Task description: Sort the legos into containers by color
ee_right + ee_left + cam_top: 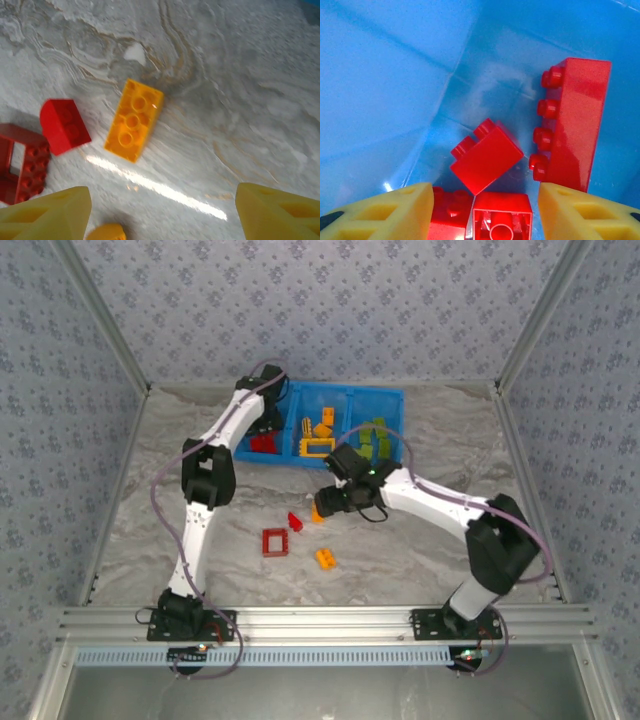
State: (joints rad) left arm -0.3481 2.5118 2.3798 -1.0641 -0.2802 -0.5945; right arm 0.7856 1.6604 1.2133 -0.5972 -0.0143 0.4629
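Reaching into the left compartment (pixel 395 100) of the blue bin (pixel 392 408), the left gripper (pixel 485 200) had its yellow fingers spread, with nothing pinched between them. Below it lay red pieces only: a long red brick (pixel 572 125) lying on its side near the right finger, a tilted red brick (pixel 487 156) in the middle, and an upturned red brick (pixel 501 220) in the gap between the fingers, touching neither one (its hollow underside faced the wrist camera). From above, the middle compartment held yellow bricks (pixel 318 435) and the right one held green bricks (pixel 372 435).

The right gripper (pixel 162 195) hung over the marbled table (pixel 240 100) in front of the bin, fingers wide apart and holding nothing. An orange brick (pixel 134 120) lay flat on the table ahead of it, hollow underside up. Just to that brick's left was a rounded red brick (pixel 64 125), and beyond that a red frame (pixel 20 162). A second orange brick (pixel 325 559) sat nearer the arm bases, apart from the others.
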